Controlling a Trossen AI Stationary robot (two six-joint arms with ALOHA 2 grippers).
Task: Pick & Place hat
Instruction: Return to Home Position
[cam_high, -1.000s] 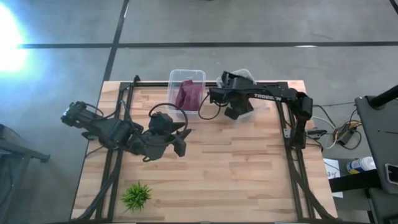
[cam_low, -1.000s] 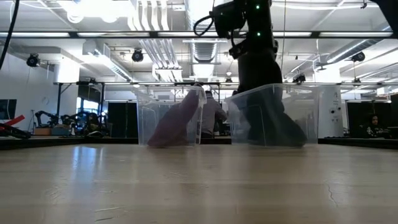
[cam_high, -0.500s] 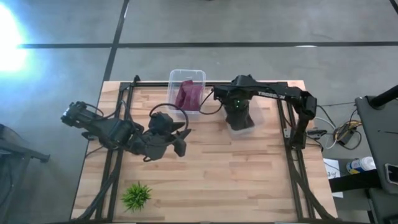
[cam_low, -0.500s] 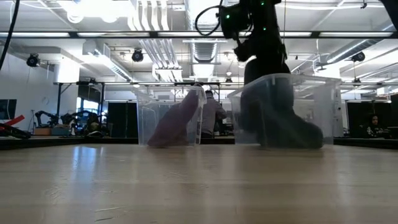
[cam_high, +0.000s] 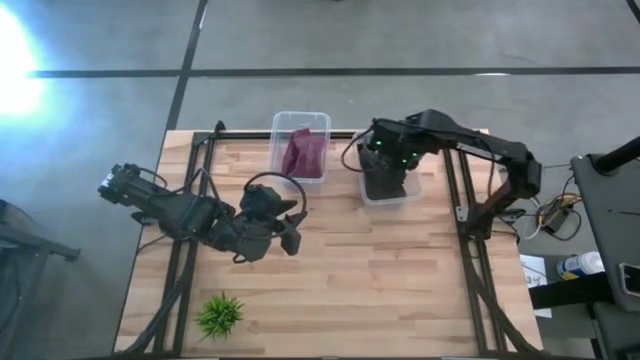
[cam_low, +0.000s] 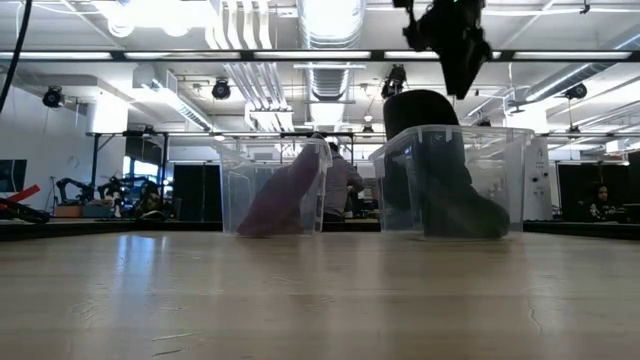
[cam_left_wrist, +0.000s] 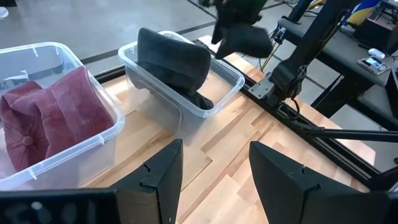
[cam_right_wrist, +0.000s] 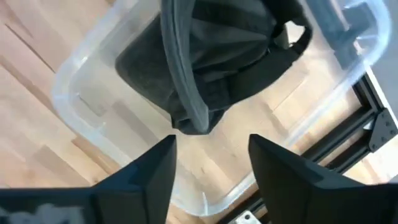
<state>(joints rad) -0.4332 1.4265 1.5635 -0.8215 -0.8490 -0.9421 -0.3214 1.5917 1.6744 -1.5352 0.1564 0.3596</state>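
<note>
A dark grey hat (cam_right_wrist: 205, 56) lies in a clear plastic bin (cam_right_wrist: 68, 93) at the table's far right, its brim sticking up above the bin's rim; it also shows in the high view (cam_high: 385, 186) and in the low view (cam_low: 440, 170). My right gripper (cam_right_wrist: 211, 146) is open and empty right above this bin (cam_low: 462, 75). A maroon hat (cam_high: 303, 152) leans in a second clear bin (cam_high: 300, 118) to the left. My left gripper (cam_high: 292, 232) is open and empty over the table's left middle, pointing toward both bins (cam_left_wrist: 214, 155).
A small green plant (cam_high: 218, 315) stands near the table's near left corner. Black frame rails (cam_high: 465, 240) run along the table's sides and far edge. Bare wood (cam_high: 380, 280) lies between the bins and the near edge. People and benches show in the room beyond (cam_low: 345, 185).
My right gripper, which reached down into the right bin with the dark hat, has risen out of it; the hat stays in the bin. The bin has slid a little toward the table's near edge. My left gripper has kept still.
</note>
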